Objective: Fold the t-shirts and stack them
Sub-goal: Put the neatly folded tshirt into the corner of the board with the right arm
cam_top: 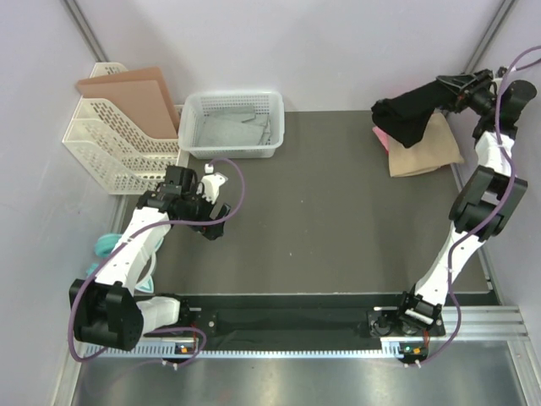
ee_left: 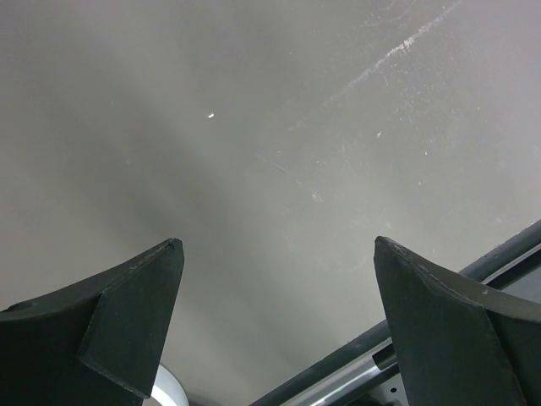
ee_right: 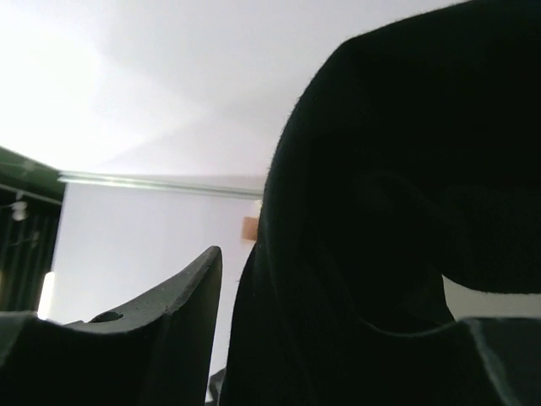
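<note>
My right gripper [cam_top: 438,93] is at the far right corner, shut on the bunched black t-shirt [cam_top: 406,120] and holding it up off the table. In the right wrist view the black t-shirt [ee_right: 397,211] fills the space between my fingers [ee_right: 169,321]. Below it lie the folded tan t-shirt [cam_top: 429,150] and an edge of the pink t-shirt [cam_top: 382,137]. My left gripper [cam_top: 213,222] is open and empty over the dark mat [cam_top: 321,220] at the left. The left wrist view shows its gripper [ee_left: 277,245] with the jaws wide apart over bare mat.
A white mesh basket [cam_top: 232,125] stands at the back centre-left. A white file rack [cam_top: 110,148] holding brown cardboard sheets [cam_top: 131,93] stands at the back left. A teal object [cam_top: 106,245] lies off the mat's left edge. A metal rail [cam_top: 296,330] runs along the near edge.
</note>
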`<act>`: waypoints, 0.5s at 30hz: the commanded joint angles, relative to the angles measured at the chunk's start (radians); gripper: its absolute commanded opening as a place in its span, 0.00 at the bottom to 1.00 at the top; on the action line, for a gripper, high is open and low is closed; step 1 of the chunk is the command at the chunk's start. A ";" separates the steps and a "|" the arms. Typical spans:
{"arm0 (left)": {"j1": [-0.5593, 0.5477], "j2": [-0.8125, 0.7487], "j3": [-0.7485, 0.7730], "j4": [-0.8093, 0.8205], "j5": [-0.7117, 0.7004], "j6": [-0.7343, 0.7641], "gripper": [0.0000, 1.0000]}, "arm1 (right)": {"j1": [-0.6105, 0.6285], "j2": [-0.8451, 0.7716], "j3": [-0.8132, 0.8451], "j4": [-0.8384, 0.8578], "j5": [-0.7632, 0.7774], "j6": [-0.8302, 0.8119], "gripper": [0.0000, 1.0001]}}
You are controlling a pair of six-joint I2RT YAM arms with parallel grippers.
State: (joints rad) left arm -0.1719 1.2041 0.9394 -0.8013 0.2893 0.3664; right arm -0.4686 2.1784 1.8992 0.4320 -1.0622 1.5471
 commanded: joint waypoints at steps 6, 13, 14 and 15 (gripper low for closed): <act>0.008 -0.031 -0.014 0.033 0.004 0.008 0.99 | -0.021 -0.095 0.012 -0.567 0.255 -0.566 0.00; 0.008 -0.037 -0.027 0.030 0.019 0.008 0.99 | -0.034 -0.172 -0.117 -0.763 0.501 -0.777 0.00; 0.008 -0.040 -0.028 0.028 0.024 0.008 0.99 | -0.039 -0.169 -0.115 -0.809 0.521 -0.800 0.00; 0.008 -0.041 -0.028 0.028 0.025 0.008 0.99 | -0.042 -0.167 -0.115 -0.829 0.556 -0.806 0.05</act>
State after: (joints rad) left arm -0.1707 1.1992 0.9215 -0.8009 0.2913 0.3687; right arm -0.4793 2.0956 1.7821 -0.2630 -0.6796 0.8803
